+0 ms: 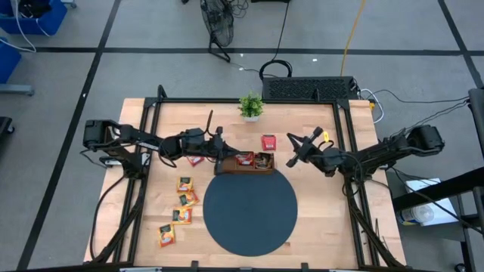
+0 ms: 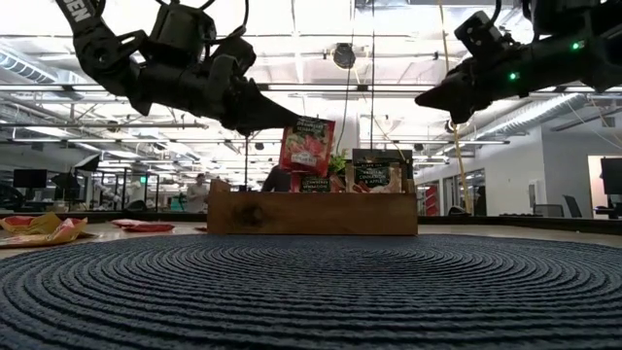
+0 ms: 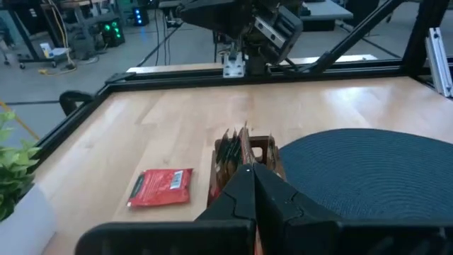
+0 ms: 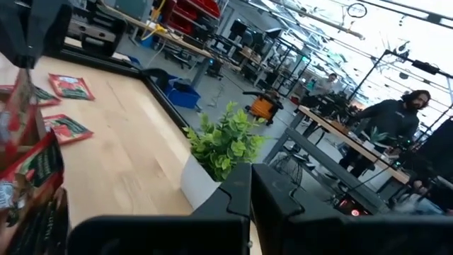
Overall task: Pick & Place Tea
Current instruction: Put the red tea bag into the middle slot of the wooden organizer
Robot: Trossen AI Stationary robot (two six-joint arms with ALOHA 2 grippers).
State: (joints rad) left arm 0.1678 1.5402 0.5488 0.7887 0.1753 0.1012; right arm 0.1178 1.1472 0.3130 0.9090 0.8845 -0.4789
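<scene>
Left gripper (image 2: 282, 124) clenched on a red tea sachet (image 2: 306, 146), just above the wooden tray (image 2: 311, 214) at the mat's (image 1: 250, 211) 12 o'clock. Right gripper (image 1: 291, 160) closed, empty, at the tray's 3 o'clock

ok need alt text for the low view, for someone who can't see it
The left gripper holds a red tea sachet just above the wooden tray, which already has sachets standing in it. The right gripper hangs higher with nothing in it. A dark woven mat fills the foreground, and more sachets lie on the table behind it.
</scene>
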